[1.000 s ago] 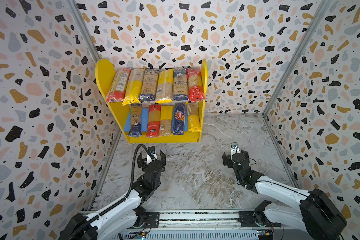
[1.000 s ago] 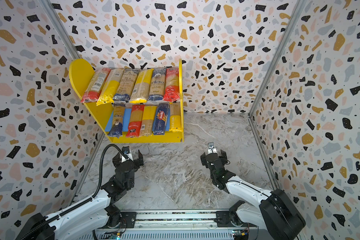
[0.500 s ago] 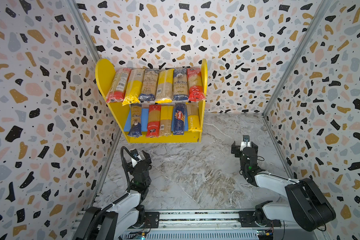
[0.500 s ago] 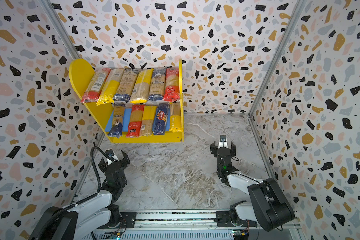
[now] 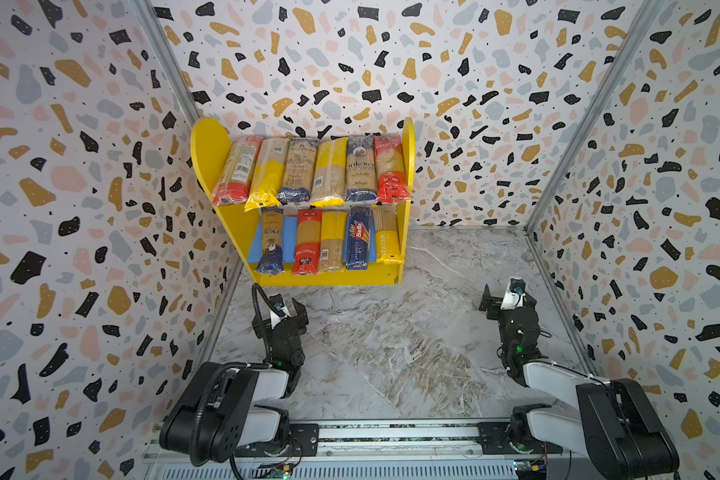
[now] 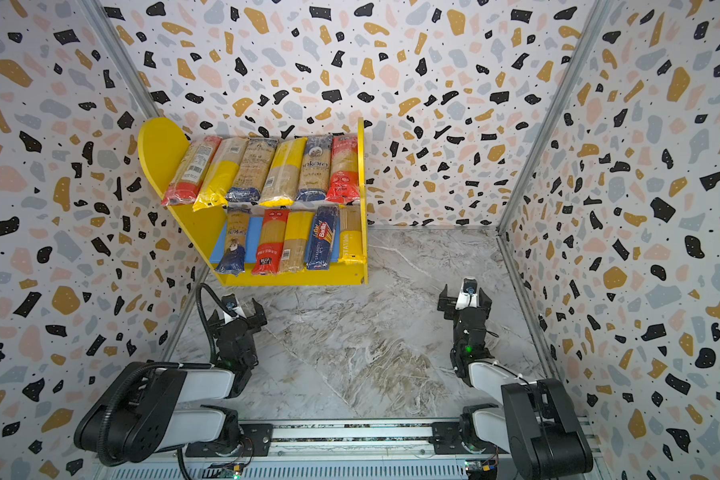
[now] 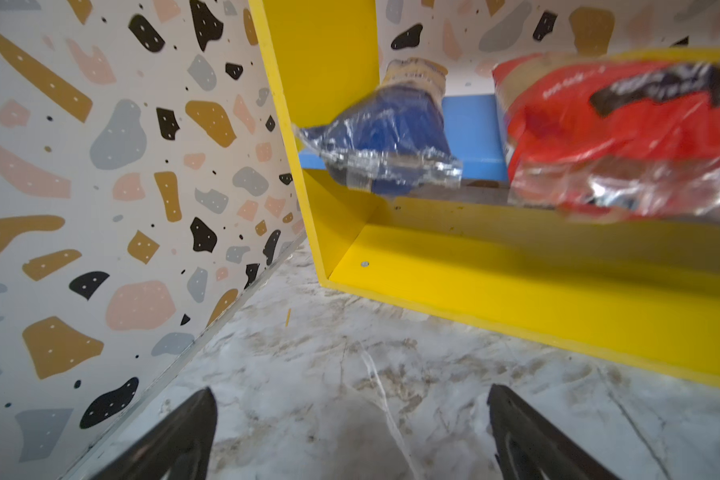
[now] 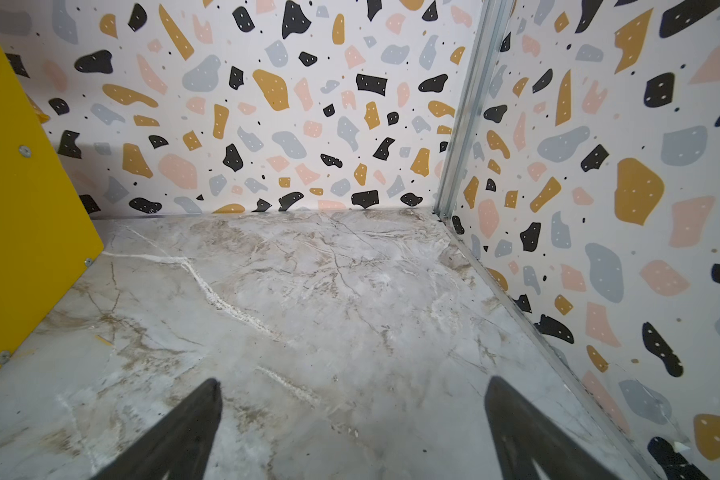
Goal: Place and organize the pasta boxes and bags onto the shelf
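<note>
The shelf (image 5: 211, 153) (image 6: 159, 149) stands against the back wall, left of centre. Several pasta bags (image 5: 312, 170) lie side by side on its upper board. Several more, with the dark blue Barilla box (image 5: 358, 239) (image 6: 323, 239), fill the lower board. My left gripper (image 5: 281, 316) (image 6: 238, 313) hovers open and empty in front of the shelf's left end. In the left wrist view the open left gripper (image 7: 350, 390) faces a blue bag end (image 7: 387, 141) and a red one (image 7: 616, 137). My right gripper (image 5: 506, 297) (image 8: 352, 380) is open and empty over bare floor to the shelf's right.
Speckled walls close in the marble floor (image 5: 391, 340) on three sides. A metal rail (image 5: 391, 432) runs along the front, carrying both arm bases. A short loose pasta strand (image 7: 287, 316) lies by the shelf's left corner. The shelf's yellow side panel (image 8: 17, 187) edges the right wrist view.
Both arms have moved apart. The left gripper shifted left, the right gripper shifted right toward the side wall. Both stayed open, and the packs on the shelf have not moved.
</note>
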